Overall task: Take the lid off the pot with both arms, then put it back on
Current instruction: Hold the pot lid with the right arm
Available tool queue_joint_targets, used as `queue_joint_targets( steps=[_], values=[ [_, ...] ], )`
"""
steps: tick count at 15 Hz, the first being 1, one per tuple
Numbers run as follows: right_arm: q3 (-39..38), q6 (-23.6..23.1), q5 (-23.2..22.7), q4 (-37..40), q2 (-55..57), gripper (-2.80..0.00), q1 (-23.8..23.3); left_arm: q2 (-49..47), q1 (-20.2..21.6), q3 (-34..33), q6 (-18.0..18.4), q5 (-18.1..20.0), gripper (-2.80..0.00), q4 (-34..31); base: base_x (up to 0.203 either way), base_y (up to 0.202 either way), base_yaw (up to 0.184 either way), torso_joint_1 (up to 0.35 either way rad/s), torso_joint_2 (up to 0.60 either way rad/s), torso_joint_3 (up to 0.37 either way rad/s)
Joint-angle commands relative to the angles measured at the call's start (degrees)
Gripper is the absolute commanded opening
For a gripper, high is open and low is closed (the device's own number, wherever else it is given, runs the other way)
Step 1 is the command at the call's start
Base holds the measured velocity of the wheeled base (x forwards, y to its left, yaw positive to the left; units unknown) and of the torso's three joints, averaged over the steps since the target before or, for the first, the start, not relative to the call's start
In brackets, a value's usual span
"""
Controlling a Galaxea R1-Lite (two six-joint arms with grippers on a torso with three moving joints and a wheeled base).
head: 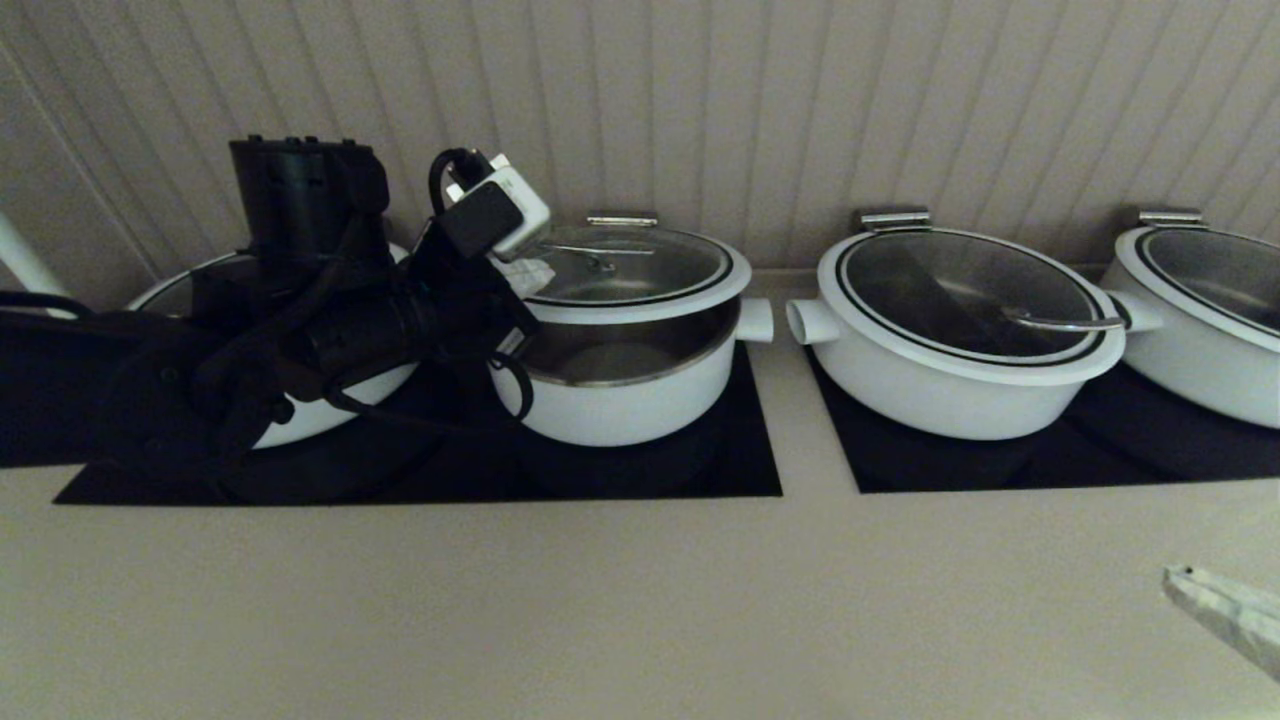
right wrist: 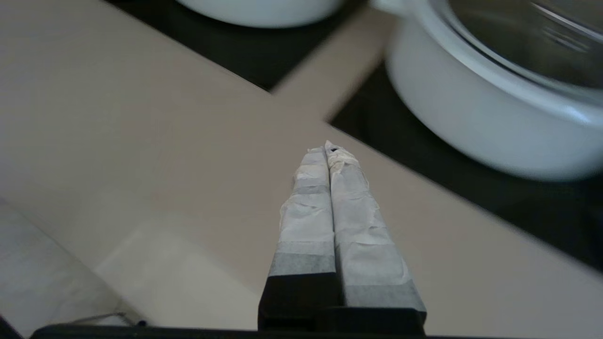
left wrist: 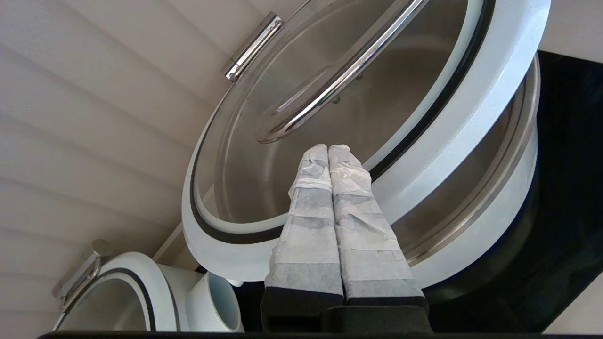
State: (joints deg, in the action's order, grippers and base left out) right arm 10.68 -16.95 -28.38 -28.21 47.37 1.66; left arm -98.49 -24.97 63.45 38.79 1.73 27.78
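The white pot (head: pixel 620 400) stands second from the left on a black panel. Its glass lid (head: pixel 640 265), with a white rim and steel handle (head: pixel 600 255), is tilted up at the front, leaving a gap over the steel inner rim; its back stays at the hinge (head: pixel 622 220). My left gripper (head: pixel 528 270) is shut and empty at the lid's left edge. In the left wrist view its fingers (left wrist: pixel 328 148) lie across the lid's rim (left wrist: pixel 433 136), tips near the handle's end (left wrist: pixel 282 129). My right gripper (right wrist: pixel 327 147) is shut, low over the counter at front right (head: pixel 1220 600).
A closed white pot (head: pixel 960 330) stands right of the task pot, another at the far right (head: pixel 1200 310), and one behind my left arm (head: pixel 330 405). Black cooktop panels (head: pixel 700 470) lie under them. The panelled wall is close behind. The beige counter (head: pixel 600 600) runs along the front.
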Motion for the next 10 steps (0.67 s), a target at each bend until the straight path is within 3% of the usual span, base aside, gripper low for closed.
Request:
queue_joint_targets(
  steps=[1, 4, 10],
  values=[
    [1.29, -0.30, -2.85, -9.14, 16.48, -2.80, 2.33, 0.05, -0.02, 0.01, -0.18, 0.03, -2.80, 0.17, 0.000, 0.000, 0.000, 0.000, 0.00, 0.000],
    [3.64, 2.02, -5.22, -16.78, 25.59, -2.80, 10.70, 0.46, 0.01, -0.17, -0.66, -0.06, -2.80, 0.17, 0.000, 0.000, 0.000, 0.000, 0.00, 0.000],
    [14.23, 3.23, -7.87, -20.66, 38.98, -2.80, 16.21, 0.93, 0.01, -0.35, -1.53, -0.15, -2.80, 0.17, 0.000, 0.000, 0.000, 0.000, 0.00, 0.000]
  ],
)
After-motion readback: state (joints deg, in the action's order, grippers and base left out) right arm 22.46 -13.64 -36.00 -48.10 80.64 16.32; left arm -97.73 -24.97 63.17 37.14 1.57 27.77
